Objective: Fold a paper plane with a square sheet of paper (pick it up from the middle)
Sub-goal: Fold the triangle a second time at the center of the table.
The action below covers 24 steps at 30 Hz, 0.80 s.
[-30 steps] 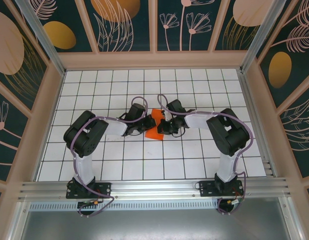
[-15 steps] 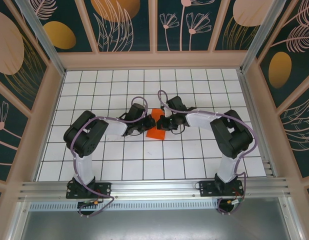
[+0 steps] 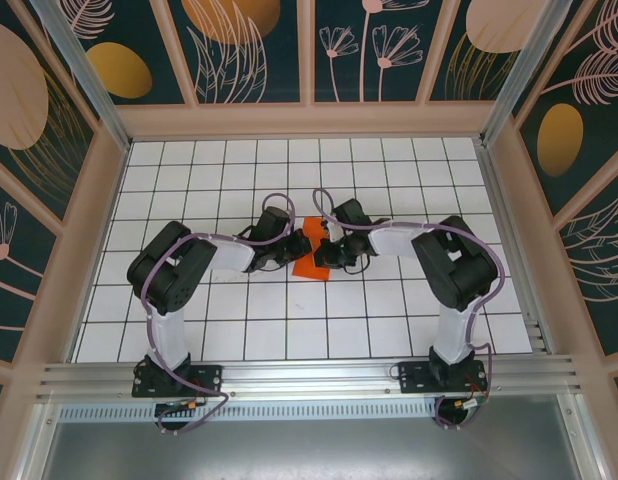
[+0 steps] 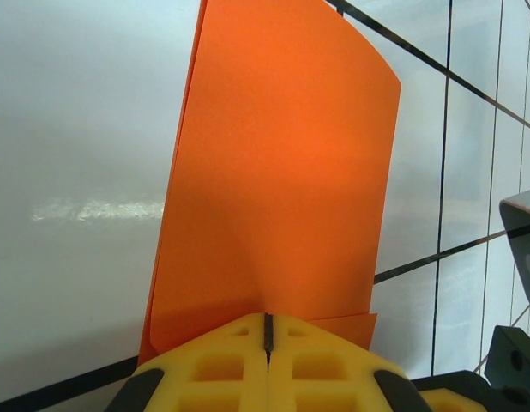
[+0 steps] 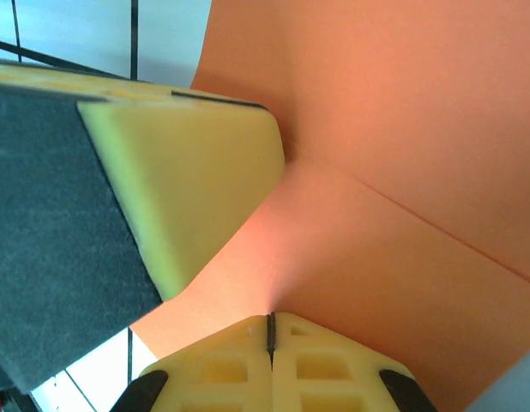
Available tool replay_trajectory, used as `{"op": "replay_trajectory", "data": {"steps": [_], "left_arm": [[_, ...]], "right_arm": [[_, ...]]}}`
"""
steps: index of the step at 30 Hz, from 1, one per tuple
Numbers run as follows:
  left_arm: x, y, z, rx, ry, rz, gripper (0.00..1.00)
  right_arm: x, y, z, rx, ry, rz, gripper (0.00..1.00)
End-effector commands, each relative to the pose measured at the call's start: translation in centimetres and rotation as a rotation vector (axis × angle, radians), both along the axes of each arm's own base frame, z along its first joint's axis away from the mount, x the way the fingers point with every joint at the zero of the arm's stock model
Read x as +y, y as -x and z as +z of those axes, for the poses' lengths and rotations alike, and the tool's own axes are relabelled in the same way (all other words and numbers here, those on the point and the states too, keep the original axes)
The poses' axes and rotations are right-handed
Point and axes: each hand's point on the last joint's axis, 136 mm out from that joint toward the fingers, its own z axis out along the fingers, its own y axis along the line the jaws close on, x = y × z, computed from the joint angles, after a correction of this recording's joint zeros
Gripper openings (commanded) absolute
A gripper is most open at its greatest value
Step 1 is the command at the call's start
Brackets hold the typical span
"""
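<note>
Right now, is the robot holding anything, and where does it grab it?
No, it only presses on the orange paper. The left gripper presses down on it and the right gripper presses on it too, both shut tight.

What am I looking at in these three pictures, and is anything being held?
Two robot arms are bolted at the near edge of a white gridded table: the left arm and the right arm. The wide picture comes from a fixed camera above and behind them. The other two come from a camera on each wrist, looking along yellow fingers. Between the arms is a partly folded orange paper. The left gripper is shut, pressing the paper down. The right gripper is shut too, pressing on top of it. The big yellow block in the right wrist picture is probably the left gripper's finger.
</note>
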Motion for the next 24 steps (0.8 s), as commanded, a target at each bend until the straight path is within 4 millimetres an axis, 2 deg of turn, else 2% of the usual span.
{"op": "replay_trajectory", "data": {"steps": [1,7,14,24], "left_arm": [[4.1,4.5,-6.9,0.218,-0.200,0.036,0.02],[4.1,4.7,-7.1,0.223,-0.194,0.042,0.02],[4.1,4.7,-7.0,0.219,-0.189,0.040,0.02],[4.1,4.9,-7.1,0.220,-0.189,0.038,0.01]], "right_arm": [[-1.5,3.6,-1.1,0.097,0.047,0.037,0.05],[-2.2,5.0,-1.0,0.120,0.042,0.023,0.05],[-2.3,5.3,-0.5,0.130,0.026,0.009,0.05],[-3.2,6.3,-1.0,0.169,0.053,-0.026,0.05]]}}
